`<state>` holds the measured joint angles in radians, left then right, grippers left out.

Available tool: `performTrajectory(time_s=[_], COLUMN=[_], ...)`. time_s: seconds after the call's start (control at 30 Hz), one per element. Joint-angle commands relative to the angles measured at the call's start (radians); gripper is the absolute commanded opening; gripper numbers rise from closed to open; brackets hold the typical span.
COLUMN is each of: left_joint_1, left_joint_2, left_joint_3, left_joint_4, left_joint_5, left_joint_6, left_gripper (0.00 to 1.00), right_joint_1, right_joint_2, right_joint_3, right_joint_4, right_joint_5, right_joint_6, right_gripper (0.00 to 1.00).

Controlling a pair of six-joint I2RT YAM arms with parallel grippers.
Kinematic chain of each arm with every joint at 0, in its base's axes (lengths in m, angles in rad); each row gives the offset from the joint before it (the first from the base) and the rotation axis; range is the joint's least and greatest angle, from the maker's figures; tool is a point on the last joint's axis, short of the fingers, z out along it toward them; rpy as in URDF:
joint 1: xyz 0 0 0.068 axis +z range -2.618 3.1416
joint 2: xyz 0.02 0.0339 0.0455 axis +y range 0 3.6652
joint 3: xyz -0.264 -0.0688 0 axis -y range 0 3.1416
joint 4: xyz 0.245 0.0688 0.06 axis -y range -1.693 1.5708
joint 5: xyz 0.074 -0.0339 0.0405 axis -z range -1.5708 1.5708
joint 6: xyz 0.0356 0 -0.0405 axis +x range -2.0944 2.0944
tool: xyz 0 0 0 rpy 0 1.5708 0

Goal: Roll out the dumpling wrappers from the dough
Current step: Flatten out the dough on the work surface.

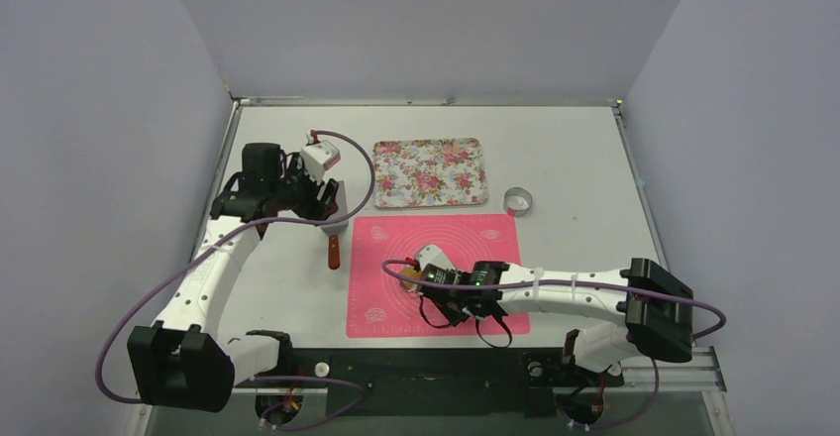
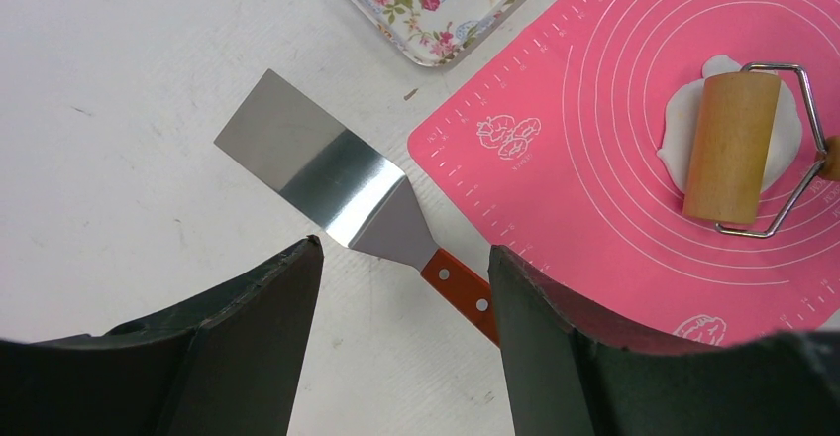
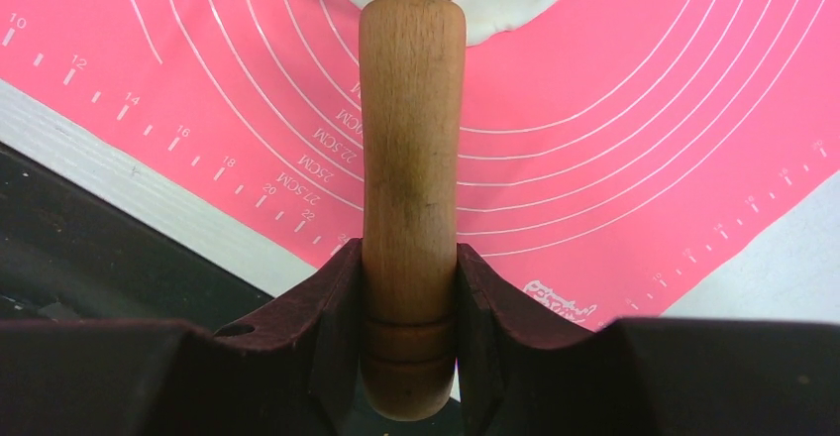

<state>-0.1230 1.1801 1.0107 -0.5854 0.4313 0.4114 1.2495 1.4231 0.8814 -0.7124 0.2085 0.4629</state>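
Note:
The dough [image 2: 678, 131] lies as a flattened white patch on the pink mat [image 2: 594, 79], with the wooden roller [image 2: 733, 145] resting across it. My right gripper [image 3: 409, 258] is shut on the roller's wooden handle [image 3: 412, 139]; a strip of the dough [image 3: 495, 20] shows past the wire frame. From above, the right gripper [image 1: 436, 279] sits over the mat's middle. My left gripper [image 2: 406, 258] hangs open over the bare table, nothing between its fingers, just above a spatula [image 2: 312, 163]. The dumpling wrappers are not in view.
The metal spatula with a red handle [image 1: 334, 250] lies on the table left of the mat, under the left gripper [image 1: 332, 208]. A floral tray [image 1: 431, 171] stands behind the mat. A metal ring cutter [image 1: 518, 200] sits to the tray's right.

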Motion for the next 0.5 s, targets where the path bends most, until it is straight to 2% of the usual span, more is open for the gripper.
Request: performTrajectory(time_s=[0.0,0.27,0.37,0.47], left_joint_1=[0.008,0.009,0.008,0.009], left_joint_2=[-0.01,-0.004,0.0,0.001], left_joint_3=[0.045,0.05,0.055,0.057], left_joint_4=[0.008,0.016,0.02,0.02], left_joint_5=[0.026,0.038,0.046,0.042], left_joint_6=[0.001,-0.009,-0.011,-0.01], left_gripper=[0.61,0.61,0.61,0.61], right_joint_1=[0.013,0.118,0.117,0.071], right_joint_2=[-0.051,-0.239,-0.246,-0.174], right_joint_3=[-0.023,-0.162,-0.156,-0.098], right_joint_4=[0.016,-0.04,-0.043,-0.027], right_joint_5=[-0.02,0.004,0.019,0.007], right_joint_6=[0.019,0.228,0.227,0.14], right_gripper=[0.0,0.0,0.0,0.0])
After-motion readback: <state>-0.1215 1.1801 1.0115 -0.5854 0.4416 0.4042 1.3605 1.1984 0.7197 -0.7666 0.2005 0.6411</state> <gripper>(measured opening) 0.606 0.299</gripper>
